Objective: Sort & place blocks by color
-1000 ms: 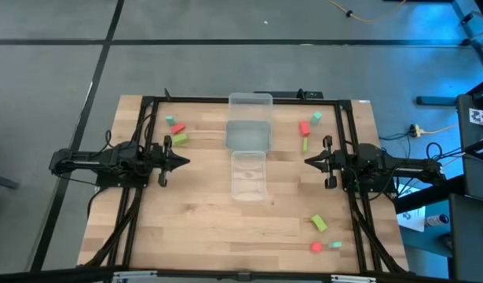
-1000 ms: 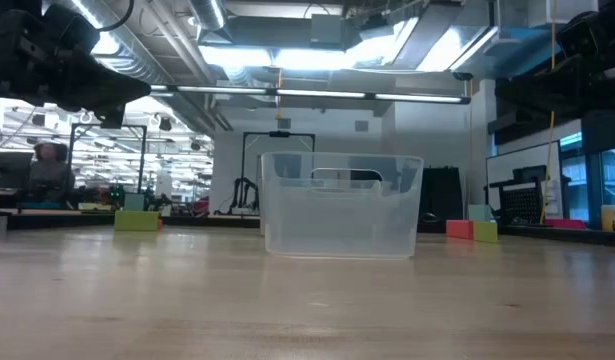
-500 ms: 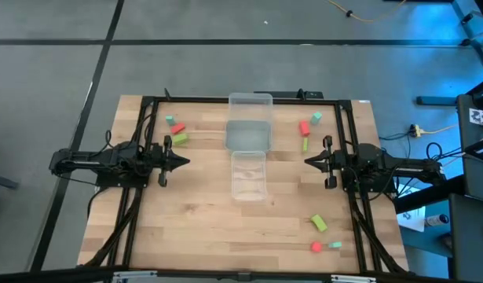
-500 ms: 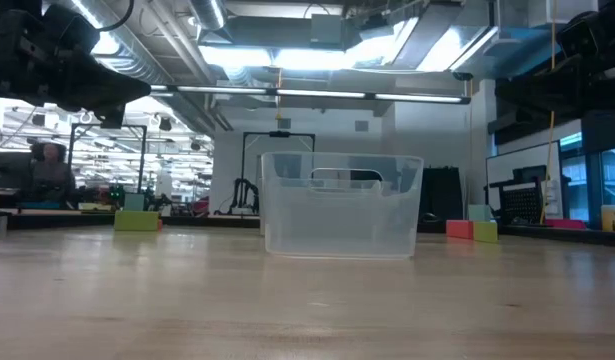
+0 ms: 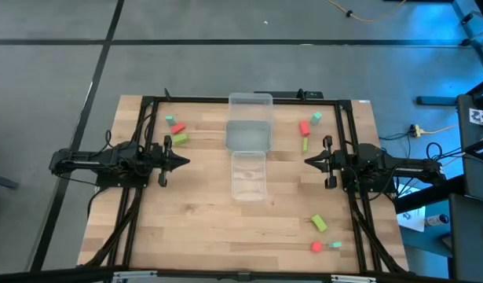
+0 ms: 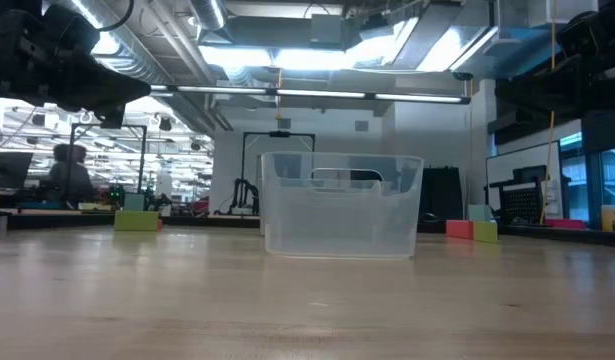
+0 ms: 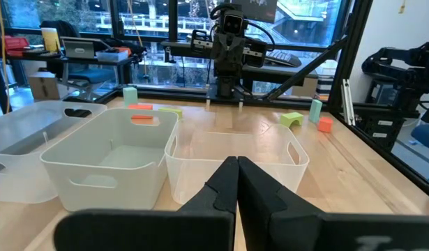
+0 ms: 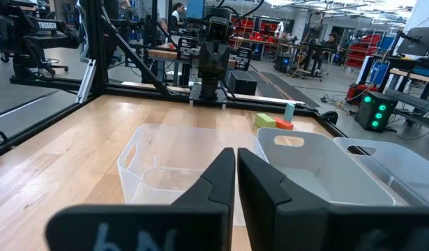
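Nine small blocks sit on the wood table in three groups. At far left: teal (image 5: 170,120), red (image 5: 177,127), lime (image 5: 179,138). At far right: teal (image 5: 316,117), red (image 5: 304,127), lime (image 5: 305,145). At near right: lime (image 5: 319,224), red (image 5: 316,247), teal (image 5: 335,245). My left gripper (image 5: 184,162) is shut and empty, left of the trays, pointing at them (image 7: 236,167). My right gripper (image 5: 309,162) is shut and empty on the trays' right side, facing the left one (image 8: 236,157).
Three clear plastic trays stand in a column at the table's middle: far (image 5: 250,101), middle (image 5: 248,135), near (image 5: 248,174). A black frame (image 5: 147,118) runs along the table's left, right and far sides. Bare wood lies near the front edge (image 5: 225,236). A person (image 6: 69,175) sits in the room behind.
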